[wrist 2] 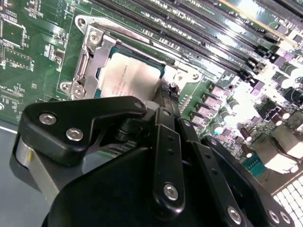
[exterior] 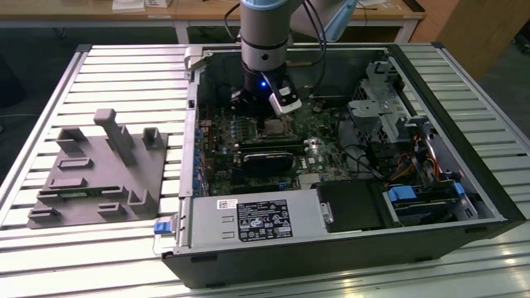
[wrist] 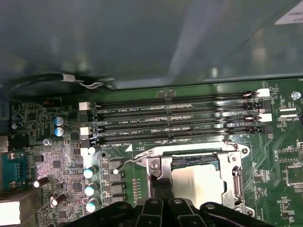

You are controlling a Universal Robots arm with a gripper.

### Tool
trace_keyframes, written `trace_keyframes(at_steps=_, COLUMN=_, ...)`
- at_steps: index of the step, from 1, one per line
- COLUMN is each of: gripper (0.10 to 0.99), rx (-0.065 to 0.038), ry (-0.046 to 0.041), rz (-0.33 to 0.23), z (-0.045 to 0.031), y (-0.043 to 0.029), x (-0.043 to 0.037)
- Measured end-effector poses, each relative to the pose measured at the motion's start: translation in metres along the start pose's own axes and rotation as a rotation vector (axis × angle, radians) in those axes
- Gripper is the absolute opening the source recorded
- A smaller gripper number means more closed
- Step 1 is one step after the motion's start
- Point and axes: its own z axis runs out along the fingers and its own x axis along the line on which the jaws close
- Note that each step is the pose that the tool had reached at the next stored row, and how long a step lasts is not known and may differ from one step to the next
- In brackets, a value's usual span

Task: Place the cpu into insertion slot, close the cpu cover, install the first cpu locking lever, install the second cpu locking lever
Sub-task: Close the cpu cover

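The gripper (wrist 2: 166, 92) has its two fingers (wrist: 157, 189) closed against each other. In both wrist views the tips stand at one side edge of the cover (wrist 2: 92, 59), just beside the pale face of the cpu (wrist 2: 125, 80). I cannot tell whether they touch the metal.

The cpu sits inside the insertion slot (exterior: 273, 128), and the cover lies flat over it, so that the chip shows through the cut-out centre. A thin wire lever (wrist: 130, 160) runs along the cover's edge on the side of the memory slots (wrist: 175, 125). Its hooked end sticks out past the corner, over the green board (wrist: 61, 156). I cannot tell whether it is locked down.

In the exterior view, with 12 o'clock as the far side, the arm (exterior: 263, 37) comes down from 12 o'clock into the open case (exterior: 331, 264). The insertion slot is at about 10 o'clock from the middle of the case. A black card (exterior: 269, 162) lies at 6 o'clock from the slot, near it. At 9 o'clock from the case, well apart from it, a gray fixture (exterior: 99, 177) with upright pegs rests on the slatted table (exterior: 124, 68).
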Motion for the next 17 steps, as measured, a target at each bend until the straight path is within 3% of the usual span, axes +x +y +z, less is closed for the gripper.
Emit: trace_keyframes(at_steps=17, gripper=0.106, rx=0.0, ry=-0.0002, rz=-0.001, z=0.0002, y=0.0007, x=-0.0061)
